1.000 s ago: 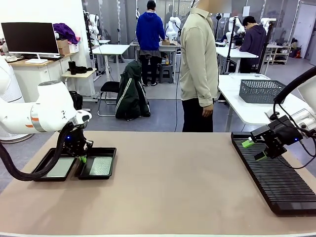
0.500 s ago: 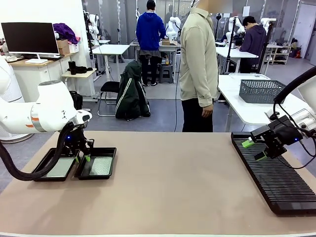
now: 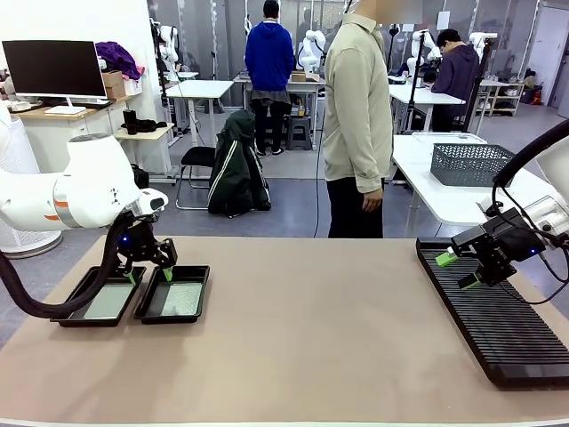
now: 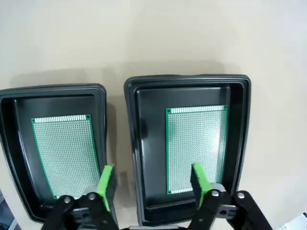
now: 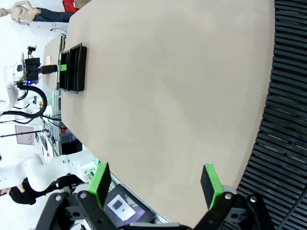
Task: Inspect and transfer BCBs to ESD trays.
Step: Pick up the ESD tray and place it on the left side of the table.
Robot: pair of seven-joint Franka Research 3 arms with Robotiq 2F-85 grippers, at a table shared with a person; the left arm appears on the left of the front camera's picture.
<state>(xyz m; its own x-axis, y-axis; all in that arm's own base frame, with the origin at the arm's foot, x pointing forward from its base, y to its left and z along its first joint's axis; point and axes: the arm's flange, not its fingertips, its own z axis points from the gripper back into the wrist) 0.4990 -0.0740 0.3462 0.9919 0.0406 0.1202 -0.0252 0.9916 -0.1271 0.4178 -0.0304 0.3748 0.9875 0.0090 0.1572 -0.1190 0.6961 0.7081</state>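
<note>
- The table (image 3: 293, 347) carried the work at its two ends: the two ESD trays (image 3: 133, 298) side by side at the left, and the long black slotted rack (image 3: 498, 311) along the right edge.
- The rack's slots looked empty from the front, so the transfer was judged at or near its end; the step in hand was clearing the left arm from the trays.
- Each tray held one of the BCBs (image 4: 196, 146), lying flat on the tray floor with a bare margin on every side; the second board (image 4: 67, 153) sat in the neighbouring tray.
- The left gripper (image 3: 148, 276) hung just above the trays with its jaws spread wide and nothing between them, straddling the wall between the two trays.
- To finish well, the left arm was best lifted straight up before any sideways travel, so that neither green pad (image 4: 105, 179) caught a flared rim and shifted a tray.
- The right gripper (image 3: 455, 270) hovered over the far end of the rack, jaws wide, carrying nothing.
</note>
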